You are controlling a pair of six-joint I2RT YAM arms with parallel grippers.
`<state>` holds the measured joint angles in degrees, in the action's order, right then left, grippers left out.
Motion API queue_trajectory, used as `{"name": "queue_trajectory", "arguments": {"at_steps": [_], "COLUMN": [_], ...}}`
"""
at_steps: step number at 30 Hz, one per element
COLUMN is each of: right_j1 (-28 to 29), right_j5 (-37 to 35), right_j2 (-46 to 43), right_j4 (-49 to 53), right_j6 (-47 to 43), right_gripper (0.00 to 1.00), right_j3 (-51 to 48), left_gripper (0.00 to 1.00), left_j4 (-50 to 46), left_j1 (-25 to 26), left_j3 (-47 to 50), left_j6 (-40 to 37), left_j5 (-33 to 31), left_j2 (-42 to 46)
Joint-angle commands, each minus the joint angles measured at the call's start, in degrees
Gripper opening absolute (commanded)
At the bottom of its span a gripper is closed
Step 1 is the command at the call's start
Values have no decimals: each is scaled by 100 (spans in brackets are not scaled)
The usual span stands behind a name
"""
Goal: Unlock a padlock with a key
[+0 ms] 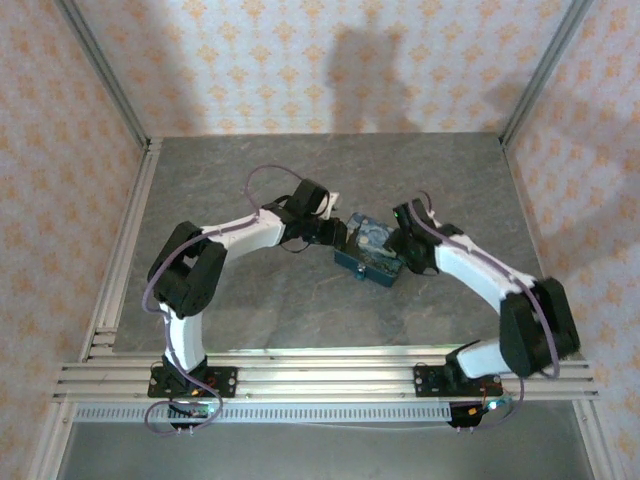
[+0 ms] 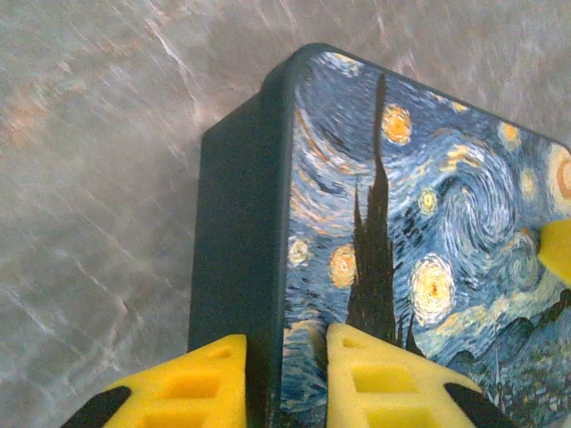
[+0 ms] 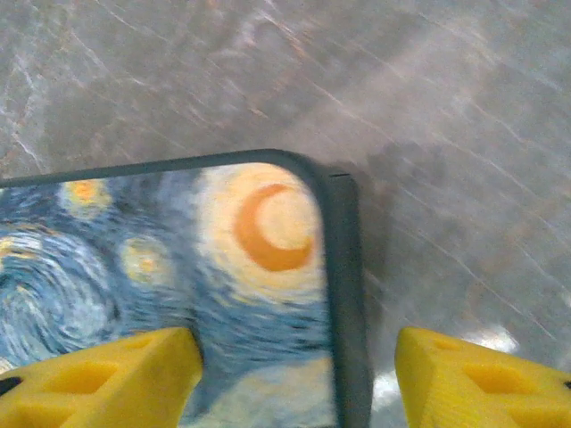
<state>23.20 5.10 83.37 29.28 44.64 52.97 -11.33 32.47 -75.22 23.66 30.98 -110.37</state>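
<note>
A blue box (image 1: pixel 368 250) painted with yellow swirls lies mid-table, between both grippers. My left gripper (image 2: pixel 285 379) is closed over the box's (image 2: pixel 428 223) left edge, one yellow finger (image 2: pixel 192 388) against the dark side wall and the other on the painted top. In the top view the left gripper (image 1: pixel 340 238) sits at the box's left end. My right gripper (image 3: pixel 299 379) stands open astride the box's (image 3: pixel 178 259) right rim, one finger (image 3: pixel 107 379) over the painted top and one over the table. The padlock hangs on the box's front side and the key is out of view.
The grey marbled tabletop (image 1: pixel 260 300) surrounds the box. Aluminium rails (image 1: pixel 320 370) run along the near edge and up the left side, and patterned walls close in the back and sides.
</note>
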Motion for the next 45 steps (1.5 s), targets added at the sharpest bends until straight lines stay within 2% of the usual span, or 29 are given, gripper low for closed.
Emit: {"name": "queue_trajectory", "arguments": {"at_steps": [1,8,12,16,23,27,30,36,40,45], "right_j1": [27,23,18,9,-35,-42,-31,113,249,377], "right_j5": [299,868,1032,802,352,239,285,404,377,263], "right_j2": [1087,3145,3850,4029,3679,3325,2994,2038,1473,909], "right_j4": [-246,164,442,806,1678,1867,1850,1269,918,700], "right_j6": [-703,-1390,-1543,-1716,-2052,-2104,-2024,-1746,-1484,-1195], "right_gripper": [62,60,60,66,76,79,81,81,81,81], "right_j3": [963,3464,4415,4904,5476,5497,5239,3981,3089,2201], "left_gripper": [18,17,18,26,43,49,50,49,48,44], "left_j4": [-419,-1108,-1376,-1597,-2015,-2329,-2617,-3374,-3734,-3980], "left_j1": [-173,-749,-951,-1000,-1060,-1286,-1551,-2022,-2029,-2033], "left_j3": [-346,-1363,-1696,-1829,-1914,-1950,-1925,-2182,-2417,-2617], "left_j6": [64,-107,-203,-315,-544,-600,-648,-1238,-1623,-1739], "left_j5": [-80,-396,-617,-813,-1357,-1640,-1888,-1914,-2168,-2327], "left_j2": [-441,-868,-1002,-993,-387,-17,50,-258,-606,-951]}}
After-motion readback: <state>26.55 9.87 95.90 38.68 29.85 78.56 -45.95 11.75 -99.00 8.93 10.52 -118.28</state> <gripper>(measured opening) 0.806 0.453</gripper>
